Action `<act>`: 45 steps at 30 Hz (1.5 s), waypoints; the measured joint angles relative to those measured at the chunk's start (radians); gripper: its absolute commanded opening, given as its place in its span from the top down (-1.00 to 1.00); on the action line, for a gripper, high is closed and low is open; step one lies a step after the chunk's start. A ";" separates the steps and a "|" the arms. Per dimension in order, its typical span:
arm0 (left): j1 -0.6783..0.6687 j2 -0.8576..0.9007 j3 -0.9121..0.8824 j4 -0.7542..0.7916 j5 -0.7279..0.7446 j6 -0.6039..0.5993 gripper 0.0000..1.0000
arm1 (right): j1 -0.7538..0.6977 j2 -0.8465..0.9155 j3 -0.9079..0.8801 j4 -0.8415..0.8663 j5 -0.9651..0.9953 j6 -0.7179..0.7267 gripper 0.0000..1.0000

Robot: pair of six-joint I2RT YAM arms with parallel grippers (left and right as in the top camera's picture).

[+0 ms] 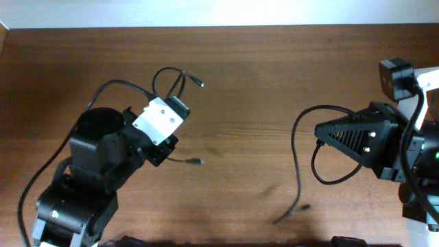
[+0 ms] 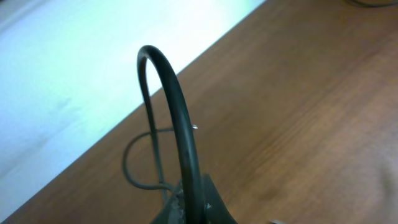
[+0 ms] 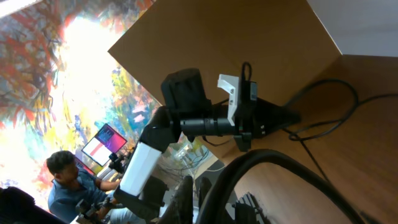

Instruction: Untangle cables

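Overhead: brown wood-grain table (image 1: 240,68), matte; white wall (image 1: 206,12) along far edge. Left gripper (image 1: 180,108) w/ white block is clamped on the looped cable (image 1: 192,79), thin black, curling far-right to a metallic tip. Right gripper (image 1: 319,134), black wedge, points left; pincer state can't tell. Long cable (image 1: 295,158) runs near-far just left of it, plug at near end.

Left wrist: looped cable (image 2: 183,118) rises from closed fingertips (image 2: 189,208) in a smooth arch, axis toward the wall.

Right wrist: cardboard panel (image 3: 217,37), bright painted backdrop (image 3: 37,56), seated person (image 3: 62,174). Black arc near lens blurred.
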State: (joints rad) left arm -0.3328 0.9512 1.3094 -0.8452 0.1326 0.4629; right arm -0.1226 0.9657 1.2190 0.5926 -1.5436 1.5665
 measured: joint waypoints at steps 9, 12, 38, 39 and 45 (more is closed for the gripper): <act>0.027 -0.058 0.000 -0.140 -0.009 0.000 1.00 | -0.280 0.394 -0.014 0.359 -0.010 -0.021 0.92; 0.027 -0.059 0.000 -0.140 -0.008 0.000 1.00 | -0.542 0.393 -0.014 0.359 -0.003 0.014 0.92; 0.027 -0.059 -0.001 -0.200 0.043 0.000 1.00 | -0.190 0.776 0.789 -1.538 2.056 -1.431 0.92; 0.027 -0.059 -0.001 -0.203 0.043 0.000 1.00 | -0.226 0.812 0.787 -1.584 2.089 -1.375 0.92; 0.027 -0.059 -0.001 -0.213 0.043 0.000 1.00 | -0.789 0.914 0.788 -1.701 1.627 -1.196 -0.93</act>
State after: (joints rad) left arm -0.3054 0.8921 1.3083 -1.0580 0.1761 0.4625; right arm -0.9112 1.8797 2.0071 -1.1080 0.0830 0.3702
